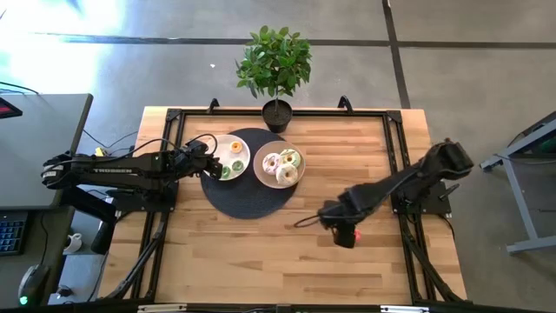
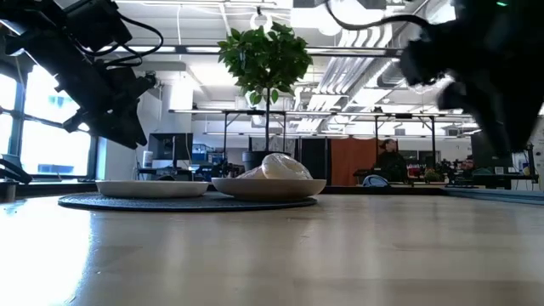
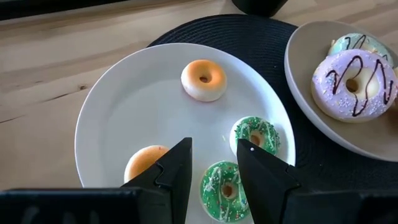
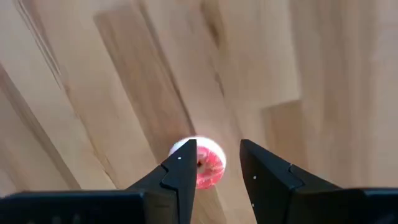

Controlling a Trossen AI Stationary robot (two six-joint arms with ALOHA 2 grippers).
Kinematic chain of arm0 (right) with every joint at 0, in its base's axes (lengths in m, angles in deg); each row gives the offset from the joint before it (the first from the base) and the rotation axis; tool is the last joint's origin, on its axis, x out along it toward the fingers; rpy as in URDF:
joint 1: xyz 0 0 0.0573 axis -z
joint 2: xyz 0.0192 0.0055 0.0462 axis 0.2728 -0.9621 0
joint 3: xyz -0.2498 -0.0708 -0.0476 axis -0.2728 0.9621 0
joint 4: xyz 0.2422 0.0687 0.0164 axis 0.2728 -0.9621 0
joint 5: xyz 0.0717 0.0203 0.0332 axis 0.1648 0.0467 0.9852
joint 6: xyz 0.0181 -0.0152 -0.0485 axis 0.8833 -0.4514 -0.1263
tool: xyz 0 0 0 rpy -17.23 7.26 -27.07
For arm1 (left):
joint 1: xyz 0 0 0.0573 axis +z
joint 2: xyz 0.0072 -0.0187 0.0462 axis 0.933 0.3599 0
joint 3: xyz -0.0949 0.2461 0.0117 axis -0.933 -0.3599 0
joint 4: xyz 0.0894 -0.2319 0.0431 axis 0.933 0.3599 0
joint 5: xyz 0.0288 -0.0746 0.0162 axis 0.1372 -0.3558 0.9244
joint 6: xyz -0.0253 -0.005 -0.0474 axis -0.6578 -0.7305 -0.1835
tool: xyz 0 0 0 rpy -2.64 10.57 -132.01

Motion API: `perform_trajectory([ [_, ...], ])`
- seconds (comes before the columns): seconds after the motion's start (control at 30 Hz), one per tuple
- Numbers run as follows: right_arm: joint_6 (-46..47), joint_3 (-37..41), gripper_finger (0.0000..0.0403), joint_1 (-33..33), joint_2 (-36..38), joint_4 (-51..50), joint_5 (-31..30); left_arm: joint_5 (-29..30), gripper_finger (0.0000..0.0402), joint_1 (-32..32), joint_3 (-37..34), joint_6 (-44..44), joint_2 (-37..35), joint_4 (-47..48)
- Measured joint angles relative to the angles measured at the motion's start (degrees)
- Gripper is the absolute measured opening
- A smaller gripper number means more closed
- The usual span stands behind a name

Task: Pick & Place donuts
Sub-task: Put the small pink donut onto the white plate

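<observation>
- Your right gripper [image 4: 214, 163] hangs over the pink donut [image 4: 205, 163] on bare table [image 4: 124, 74], jaws narrow, not gripping.
- Your left gripper [image 3: 213, 155] sits above the white plate [image 3: 118, 106], jaws narrow, empty.

We see two green-sprinkled donuts [image 3: 255, 134] and two orange-topped ones [image 3: 204, 79] lying flat on one plate [image 3: 124, 106], iced larger donuts [image 3: 352, 84] on another, and a pink-red ring [image 4: 205, 163] on the bare desk [image 4: 124, 74].

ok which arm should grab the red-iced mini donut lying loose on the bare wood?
Right. The right gripper hangs open directly over the red-iced donut, its fingers either side of it. The left gripper is open above the white plate of small donuts on the dark mat, well away.
</observation>
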Motion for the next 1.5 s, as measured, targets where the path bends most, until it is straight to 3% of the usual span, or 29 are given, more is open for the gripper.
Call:
perform_trajectory([
  [0.17,4.06,10.08,0.0119,-3.25,3.72,4.76,2.95,-0.07,0.0127,0.0,0.0,-0.34,0.0,-0.04],
  [0.4,6.83,18.44,0.0119,-6.36,3.92,14.16,8.15,-0.12,0.0127,0.0,0.0,-0.46,0.0,-0.04],
  [0.73,6.42,13.89,0.0119,-5.73,5.38,4.59,7.72,-0.08,0.0127,0.0,0.0,-1.99,0.0,-1.59],
  [0.9,6.6,13.72,0.0119,-5.74,6.57,8.54,3.17,-0.2,0.0127,0.0,0.07,-1.99,0.0,-2.23],
  [1.23,9.16,22.02,0.0119,-5.69,6.52,20.17,1.99,-1.37,0.0127,0.0,0.07,-1.99,0.02,-2.17],
  [1.5,12.66,23.23,0.0113,-5.75,6.65,22.39,0.64,-1.48,0.0127,0.02,0.04,-1.99,0.02,-2.19],
])
